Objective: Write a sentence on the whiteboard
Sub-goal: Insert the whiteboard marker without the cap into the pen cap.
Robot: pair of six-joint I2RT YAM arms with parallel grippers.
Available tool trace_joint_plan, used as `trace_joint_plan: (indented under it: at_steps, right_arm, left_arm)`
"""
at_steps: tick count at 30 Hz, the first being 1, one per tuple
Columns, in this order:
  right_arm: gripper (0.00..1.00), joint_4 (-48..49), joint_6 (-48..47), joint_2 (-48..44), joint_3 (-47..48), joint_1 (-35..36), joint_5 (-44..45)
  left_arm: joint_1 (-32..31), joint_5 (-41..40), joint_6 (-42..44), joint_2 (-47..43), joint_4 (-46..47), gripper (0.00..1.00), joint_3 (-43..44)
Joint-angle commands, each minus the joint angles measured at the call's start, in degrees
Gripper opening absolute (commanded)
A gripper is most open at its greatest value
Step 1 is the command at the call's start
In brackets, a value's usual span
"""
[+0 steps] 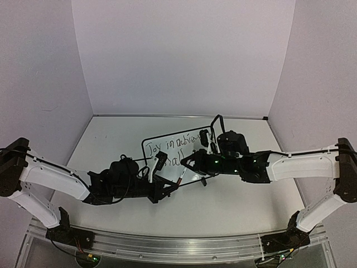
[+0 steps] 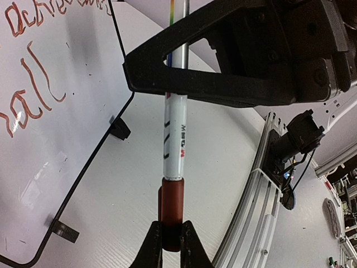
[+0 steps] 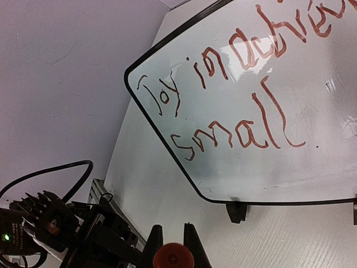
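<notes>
Left claw [image 2: 170, 237], bottom of frame, is clenched on the red cap [image 2: 171, 198]. Right claw [image 3: 172, 234] is clamped on the marker [image 2: 174, 139]. Best to keep both in line and pull straight, no twisting. The whiteboard [image 1: 167, 153], carrying red writing, sits centre frame on the counter [image 1: 240, 195].

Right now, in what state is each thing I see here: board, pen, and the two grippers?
Whiteboard: lying on the table, red words written on it.
Marker: red cap on, held between both grippers.
Left gripper: shut on the marker's cap.
Right gripper: shut on the marker.
</notes>
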Motion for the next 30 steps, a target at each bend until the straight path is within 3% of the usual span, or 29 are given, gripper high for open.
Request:
trace_joint_plan:
  at_steps: [1, 30]
  right_arm:
    - [0.00, -2.8, -1.5, 0.6, 0.5, 2.1, -3.6]
    - [0.00, -4.8, -4.9, 4.5, 2.4, 4.4, -7.7]
  left_arm:
    - [0.3, -0.4, 0.1, -1.7, 6.4, 0.00, 4.2]
    - [4.5, 3.4, -2.8, -3.2, 9.3, 0.00, 5.8]
